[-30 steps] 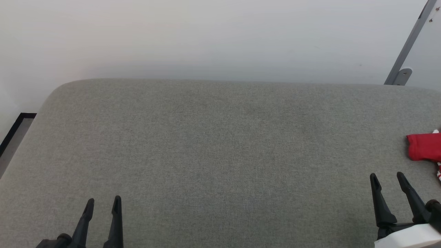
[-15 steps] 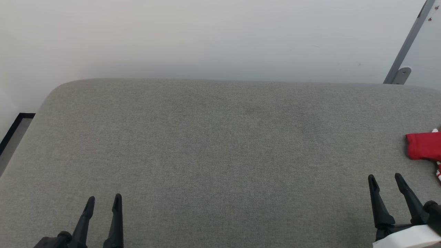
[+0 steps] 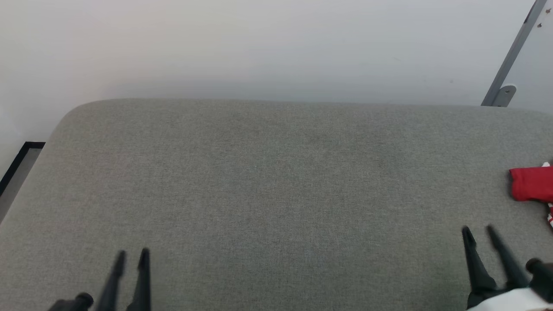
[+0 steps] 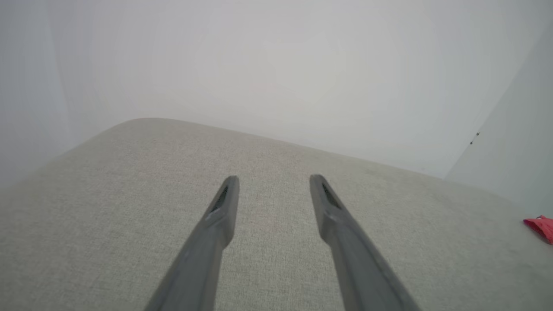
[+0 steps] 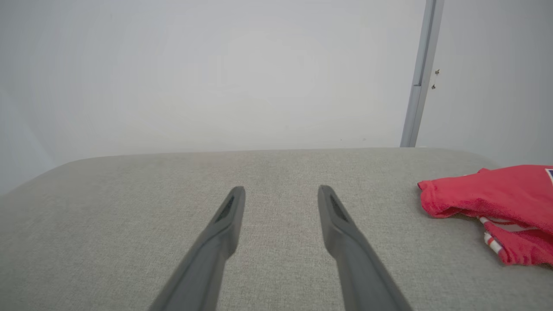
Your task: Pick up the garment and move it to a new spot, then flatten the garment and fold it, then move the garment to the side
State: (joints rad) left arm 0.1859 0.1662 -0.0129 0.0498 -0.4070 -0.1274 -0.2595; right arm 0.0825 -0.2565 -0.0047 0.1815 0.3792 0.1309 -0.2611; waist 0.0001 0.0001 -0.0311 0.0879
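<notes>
Left gripper (image 3: 132,253) low left, right gripper (image 3: 478,228) low right — fingers parted, tips blurred, right seemingly tilted leftward.

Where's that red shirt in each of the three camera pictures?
Head view: garment at the right edge, halfway down.
Left wrist view: garment, a sliver, low at the right edge.
Right wrist view: garment crumpled at the right, mid-height.
Shared landmark: the grey padded surface under it.

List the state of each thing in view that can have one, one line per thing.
garment: bunched, not spread flat, lying on the grey cushioned surface at the robot's right, not held.
left gripper: open, empty.
right gripper: open, empty, apart from the garment.
</notes>
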